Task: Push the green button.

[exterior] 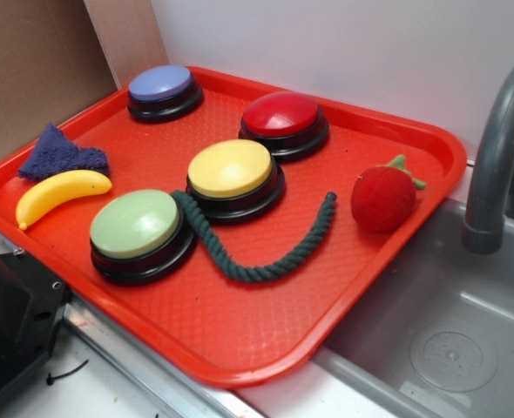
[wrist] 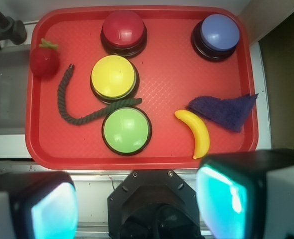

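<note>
end effector (wrist: 137,209): pads stood apart, empty, high above tray (wrist: 167,154) | green button (wrist: 126,130): front of tray, unpressed, dark green rope (wrist: 87,115) touching its rim | risk: descent could drift onto adjacent yellow button (wrist: 113,76) or snag rope

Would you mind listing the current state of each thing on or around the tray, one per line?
green button: upright on tray, untouched, rope against its rim
yellow button: upright, untouched
red button: upright, untouched
blue button: upright, untouched
rope: lying curved, one end between green and yellow buttons
banana: lying flat
strawberry: resting at tray edge
cloth: crumpled
tray: flat on counter
hand: open, above tray's near edge
</note>
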`<state>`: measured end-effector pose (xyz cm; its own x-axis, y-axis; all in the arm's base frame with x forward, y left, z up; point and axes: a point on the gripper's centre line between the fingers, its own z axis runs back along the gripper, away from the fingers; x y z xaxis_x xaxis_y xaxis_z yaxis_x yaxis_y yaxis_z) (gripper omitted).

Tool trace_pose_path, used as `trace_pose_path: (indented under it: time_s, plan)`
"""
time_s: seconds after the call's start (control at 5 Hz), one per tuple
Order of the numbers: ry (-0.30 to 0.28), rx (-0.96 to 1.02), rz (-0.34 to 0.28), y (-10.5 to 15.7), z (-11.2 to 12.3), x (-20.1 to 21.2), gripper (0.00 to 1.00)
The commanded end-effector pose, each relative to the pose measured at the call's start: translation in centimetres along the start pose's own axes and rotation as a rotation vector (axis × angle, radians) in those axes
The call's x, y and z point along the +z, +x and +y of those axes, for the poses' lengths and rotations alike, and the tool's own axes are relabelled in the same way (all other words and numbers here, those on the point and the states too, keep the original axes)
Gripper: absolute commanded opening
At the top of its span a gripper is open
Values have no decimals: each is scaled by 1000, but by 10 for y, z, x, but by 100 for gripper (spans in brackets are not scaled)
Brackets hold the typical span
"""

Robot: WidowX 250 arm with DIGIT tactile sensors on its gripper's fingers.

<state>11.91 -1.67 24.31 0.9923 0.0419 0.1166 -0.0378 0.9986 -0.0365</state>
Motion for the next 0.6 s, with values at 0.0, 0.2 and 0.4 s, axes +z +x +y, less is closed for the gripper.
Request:
trace_pose_path:
  time_s: [0.0,0.2,0.4]
  plan:
    - [0,0,0,0,0,0,100]
    - [-6,-151,24,14,4,-31,100]
    - [18,-284,58,23,-3,-64,100]
